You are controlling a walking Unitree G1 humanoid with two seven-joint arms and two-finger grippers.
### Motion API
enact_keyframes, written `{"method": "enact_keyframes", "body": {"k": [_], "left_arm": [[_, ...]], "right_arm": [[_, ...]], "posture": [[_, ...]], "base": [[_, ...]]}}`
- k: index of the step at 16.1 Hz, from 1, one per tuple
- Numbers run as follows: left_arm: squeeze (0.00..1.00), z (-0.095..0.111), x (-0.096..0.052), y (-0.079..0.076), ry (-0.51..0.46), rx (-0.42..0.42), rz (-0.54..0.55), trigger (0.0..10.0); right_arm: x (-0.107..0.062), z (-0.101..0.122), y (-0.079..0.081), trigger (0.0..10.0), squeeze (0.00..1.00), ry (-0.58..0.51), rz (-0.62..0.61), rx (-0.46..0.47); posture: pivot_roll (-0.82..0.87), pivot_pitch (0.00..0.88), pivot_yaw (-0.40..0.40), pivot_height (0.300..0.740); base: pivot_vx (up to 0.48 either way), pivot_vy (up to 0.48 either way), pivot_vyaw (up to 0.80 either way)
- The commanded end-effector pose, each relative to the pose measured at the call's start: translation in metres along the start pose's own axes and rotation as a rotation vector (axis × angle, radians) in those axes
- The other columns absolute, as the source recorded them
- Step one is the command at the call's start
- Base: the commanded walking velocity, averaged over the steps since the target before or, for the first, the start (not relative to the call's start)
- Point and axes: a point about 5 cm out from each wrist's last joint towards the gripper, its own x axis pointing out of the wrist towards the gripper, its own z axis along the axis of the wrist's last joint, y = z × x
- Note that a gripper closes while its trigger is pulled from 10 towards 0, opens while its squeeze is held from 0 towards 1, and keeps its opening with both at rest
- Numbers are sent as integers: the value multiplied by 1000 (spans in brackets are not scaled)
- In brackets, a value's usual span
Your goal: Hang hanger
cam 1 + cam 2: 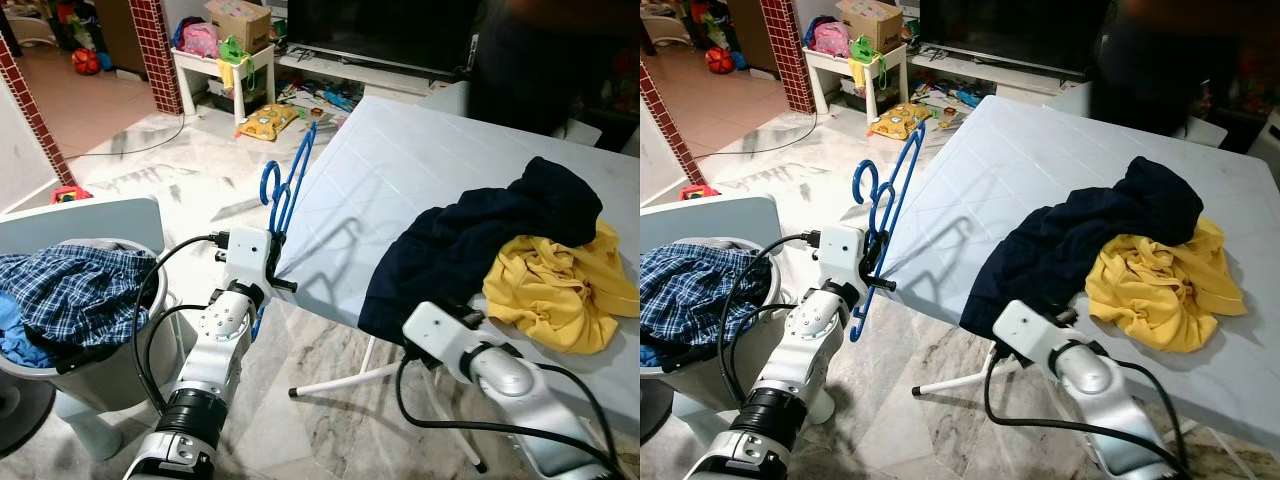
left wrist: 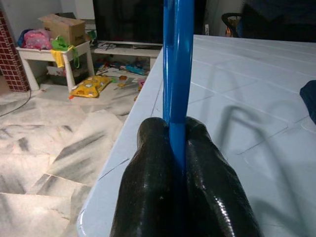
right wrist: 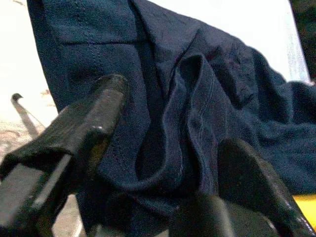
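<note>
Keeping the left gripper [image 2: 180,148] clenched on the blue hanger [image 1: 290,180], upright at the table [image 1: 420,170] corner, while closing the right gripper's [image 3: 168,163] 2 spread fingers onto the navy garment [image 1: 470,240] fold, not the yellow cloth [image 1: 560,290].

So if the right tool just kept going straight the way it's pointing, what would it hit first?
The navy garment. The right tool has its fingers spread on either side of a fold of that dark cloth at the table's near edge, so it would likely press into the fabric first; the gap left is hard to judge.
</note>
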Motion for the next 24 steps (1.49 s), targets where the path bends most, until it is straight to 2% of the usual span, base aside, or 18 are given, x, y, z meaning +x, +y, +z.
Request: {"method": "enact_keyframes", "body": {"k": [1,3,4,5,6,8,11,12,14,16,19,20,22,24], "left_arm": [[0,3,1,-1,-6,3,-5,10000],[0,3,1,-1,-5,3,-3,10000],[0,3,0,-1,-5,3,-2,10000],[0,3,0,-1,-6,3,-1,10000],[0,3,0,-1,-6,3,-1,10000],[0,2,0,-1,-5,2,0,10000],[0,2,-1,-1,-5,1,1,10000],[0,2,-1,0,-3,2,2,10000],[0,2,-1,0,-3,3,4,10000],[0,1,-2,1,-2,3,6,10000],[0,1,-2,0,-1,2,6,10000],[0,2,-1,-1,-3,1,6,10000],[0,2,0,-1,-5,0,9,10000],[0,2,0,-1,-7,0,14,10000]], "right_arm": [[1,-8,-3,0,0,42,-23,-20],[4,-11,-2,0,0,55,-34,-29],[6,-14,-4,0,0,70,-52,-67],[6,-19,-4,0,0,88,-54,-144],[6,-20,-4,0,0,94,-51,-156],[8,-23,-1,0,0,93,-50,-64],[15,-25,2,0,0,111,-97,238],[16,-29,3,0,0,133,-110,306],[17,-30,4,0,0,138,-121,340],[19,-29,5,0,0,136,-144,428],[26,-24,1,0,0,124,-194,458],[36,-15,-6,0,0,103,-240,468],[50,1,-27,0,0,77,-354,559],[66,31,-54,0,0,13,-413,605]], "posture": [[86,0,-75,740],[84,0,-77,740],[85,0,-80,740],[85,0,-81,740],[86,0,-82,740],[84,0,-83,740],[87,0,-84,740],[87,0,-84,740],[89,0,-85,740],[90,0,-86,740],[89,0,-85,740],[91,0,-89,740],[98,0,-94,740],[110,0,-109,740]], "base": [[0,0,0],[0,0,0],[0,0,0],[0,0,0],[0,0,0],[0,0,0],[0,0,0],[0,0,0],[0,0,0],[0,0,0],[0,0,0],[0,0,0],[0,0,0],[0,0,0]]}}
